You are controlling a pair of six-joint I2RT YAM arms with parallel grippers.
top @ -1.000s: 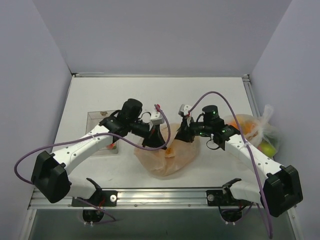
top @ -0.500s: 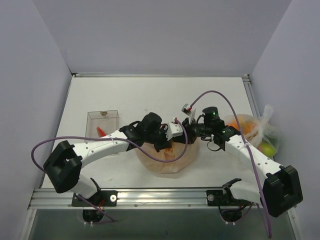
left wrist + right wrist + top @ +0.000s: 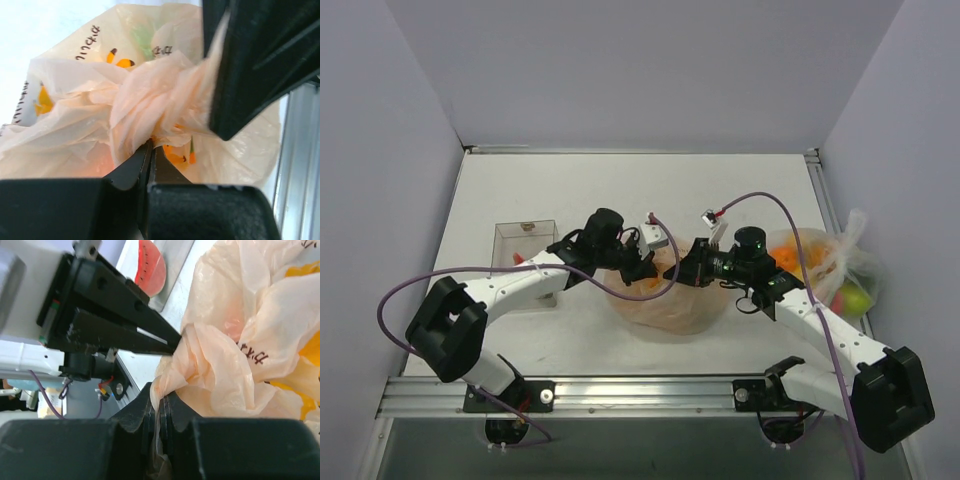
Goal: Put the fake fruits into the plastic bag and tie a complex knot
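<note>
Jaws of left gripper (image 3: 150, 148) and right gripper (image 3: 160, 399) are pressed together on the plastic bag (image 3: 670, 310), both just beside the knot (image 3: 150, 100). I judge the film soft and slippery, so bunched folds hold best.

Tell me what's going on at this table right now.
Both arms are working on the peach plastic bag in the middle of the table. The left gripper is shut on thin plastic at the bag's bunched top, and the right gripper is shut on another fold, facing it from the other side. Between them sits the knot, a twisted wad of the handles. How tight it is cannot be told.
</note>
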